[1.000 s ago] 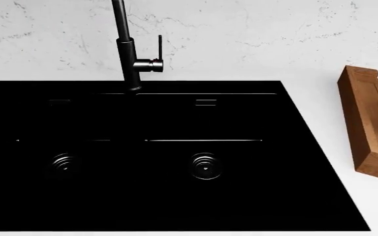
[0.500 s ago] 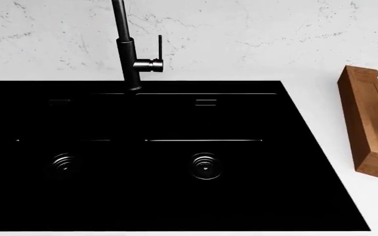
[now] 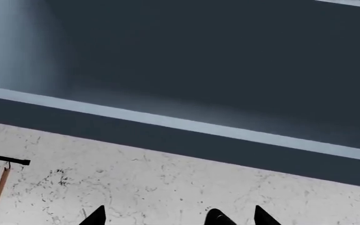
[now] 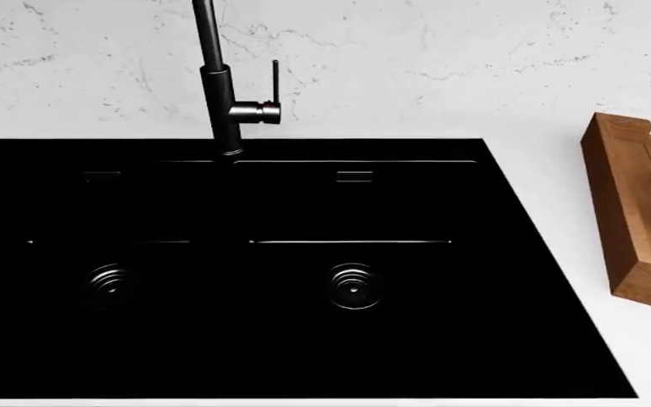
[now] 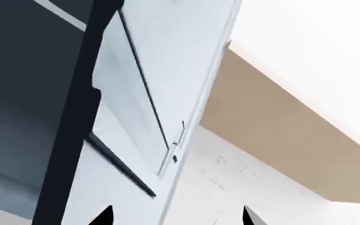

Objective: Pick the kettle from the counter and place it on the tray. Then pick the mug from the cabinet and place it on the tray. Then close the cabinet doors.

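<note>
Counter (image 4: 552,182): black double sink (image 4: 247,271), faucet (image 4: 226,93); wooden tray (image 4: 631,212) far right. Left gripper (image 3: 176,218), right gripper (image 5: 176,215): raised toward cabinet door (image 5: 161,79), jaws apart, empty.

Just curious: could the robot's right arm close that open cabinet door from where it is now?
Probably yes: in the right wrist view the open cabinet door sits just ahead of the right gripper, whose jaws are spread, with nothing between them.

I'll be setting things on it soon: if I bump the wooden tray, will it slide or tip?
Probably slide, not tip: the tray sits flat and low on the smooth white counter. Its thick wooden walls look stiff and fairly heavy, so light bumps may barely move it. Only part of it shows.
</note>
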